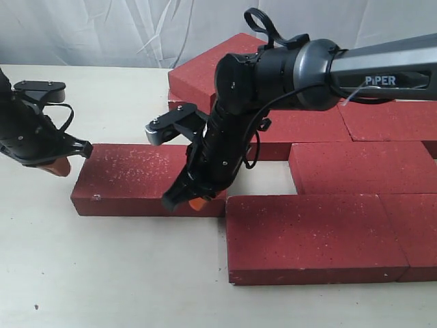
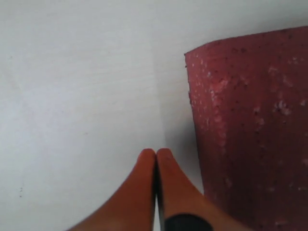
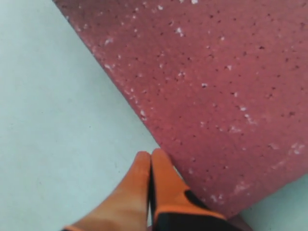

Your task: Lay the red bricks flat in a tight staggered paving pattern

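At the far left, the left gripper, black with orange fingertips, hung low over the pale tabletop with its two fingers pressed together on nothing, just off the left short end of the loose dark red speckled paving brick; whether it touched that end could not be told. That loose brick lay flat, and its rough corner showed close beside the closed tips in the left wrist view. At the loose brick's near long edge, towards its right end, the right gripper reached down from the dark arm, its orange fingers likewise shut and empty, with the tips against the brick's edge in the right wrist view. To the right of the loose brick a strip of bare table separated it from the middle-row brick. The front-row brick lay just beside the loose brick's near right corner, the back-row bricks sat behind it, and one more brick rested on top of those. The step in hand seemed to be nudging the loose brick into the middle row. The next move probably called for a push on its left end, sliding it right until it met the middle-row brick, with the right fingers guiding the near edge and clearing out before the joint closed.
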Robot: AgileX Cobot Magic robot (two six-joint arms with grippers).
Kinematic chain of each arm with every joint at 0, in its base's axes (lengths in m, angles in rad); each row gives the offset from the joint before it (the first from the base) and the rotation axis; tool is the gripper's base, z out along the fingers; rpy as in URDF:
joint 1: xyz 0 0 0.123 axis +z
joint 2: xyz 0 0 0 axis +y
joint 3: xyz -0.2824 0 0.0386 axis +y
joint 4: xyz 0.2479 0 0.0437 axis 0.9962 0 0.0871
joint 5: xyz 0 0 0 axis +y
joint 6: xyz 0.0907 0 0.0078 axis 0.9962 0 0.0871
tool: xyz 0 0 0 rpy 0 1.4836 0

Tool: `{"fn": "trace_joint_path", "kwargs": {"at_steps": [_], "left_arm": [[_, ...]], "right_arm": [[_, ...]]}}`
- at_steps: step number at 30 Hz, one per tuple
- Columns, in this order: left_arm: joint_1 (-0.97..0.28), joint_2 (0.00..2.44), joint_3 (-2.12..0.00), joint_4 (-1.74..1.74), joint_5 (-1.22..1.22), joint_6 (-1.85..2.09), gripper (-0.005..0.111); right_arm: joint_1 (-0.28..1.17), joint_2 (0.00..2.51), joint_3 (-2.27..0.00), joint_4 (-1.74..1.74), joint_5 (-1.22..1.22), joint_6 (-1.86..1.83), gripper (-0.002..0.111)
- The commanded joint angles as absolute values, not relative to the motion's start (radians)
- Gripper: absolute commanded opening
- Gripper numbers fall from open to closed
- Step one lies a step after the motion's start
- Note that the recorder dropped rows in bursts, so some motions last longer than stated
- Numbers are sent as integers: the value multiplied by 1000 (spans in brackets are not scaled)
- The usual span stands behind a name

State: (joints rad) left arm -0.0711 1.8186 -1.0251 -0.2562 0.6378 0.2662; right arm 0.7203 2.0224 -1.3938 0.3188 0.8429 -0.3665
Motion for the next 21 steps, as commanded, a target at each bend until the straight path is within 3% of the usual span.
{"fn": "trace_joint_path", "kwargs": {"at_steps": [1, 15, 21], "left_arm": [[-72, 1820, -1025, -273, 629, 279, 0], [-72, 1795, -1042, -278, 662, 295, 0], [-72, 1727, -1058, -269, 703, 291, 0]], "right_arm": [[721, 2021, -1400, 288, 835, -338, -1], [719, 1927, -1401, 346, 913, -336, -1], [643, 1804, -1401, 342, 940, -293, -1]]}}
